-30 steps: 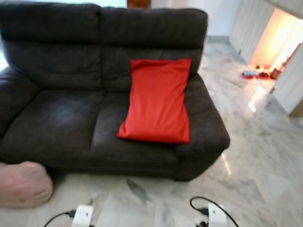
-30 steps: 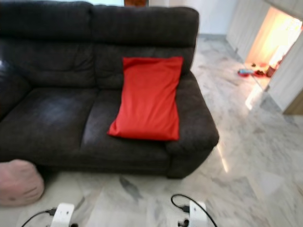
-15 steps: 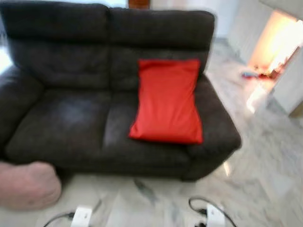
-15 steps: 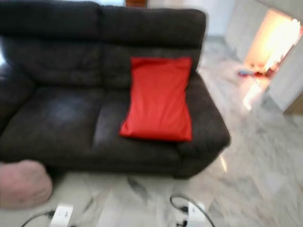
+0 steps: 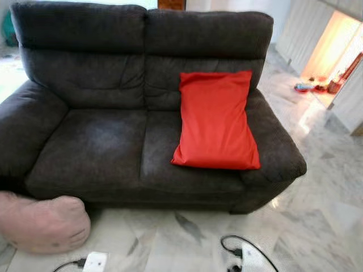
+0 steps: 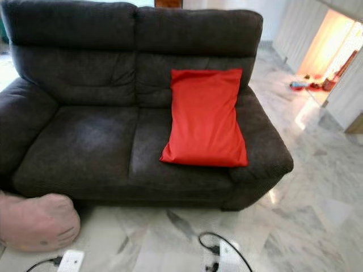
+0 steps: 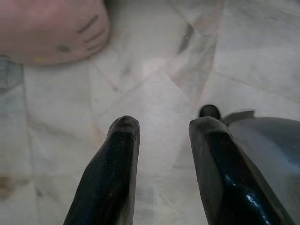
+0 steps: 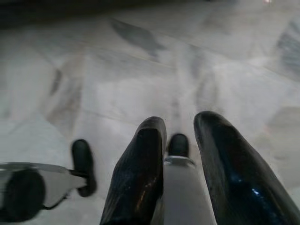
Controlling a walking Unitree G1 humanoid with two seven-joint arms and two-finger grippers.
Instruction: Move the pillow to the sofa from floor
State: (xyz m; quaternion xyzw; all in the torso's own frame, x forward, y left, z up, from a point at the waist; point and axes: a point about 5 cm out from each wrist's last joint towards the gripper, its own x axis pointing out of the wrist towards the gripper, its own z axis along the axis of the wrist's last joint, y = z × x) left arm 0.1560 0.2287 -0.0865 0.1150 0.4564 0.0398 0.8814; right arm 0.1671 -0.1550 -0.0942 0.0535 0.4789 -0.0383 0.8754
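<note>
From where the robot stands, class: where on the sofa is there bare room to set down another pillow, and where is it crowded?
The left seat is bare, bordered by the left armrest and the centre seam. The right seat is crowded: the red pillow leans against the backrest there.

Fig.: Living room of a home, seen from the robot's head camera.
Dark grey 2-seat fabric sofa (image 5: 142, 113) w/ padded arms and back stands on polished white-grey marble floor (image 5: 317, 187). Red pillow (image 5: 215, 120) leans on the right seat and backrest; pink plush cushion (image 5: 48, 222) (w/ stitched face marks) lies on the floor at the sofa's front left corner. Pale wall panels (image 5: 296, 31) flank a warmly lit side opening at far right, w/ small household items (image 5: 315, 88) on its floor.
</note>
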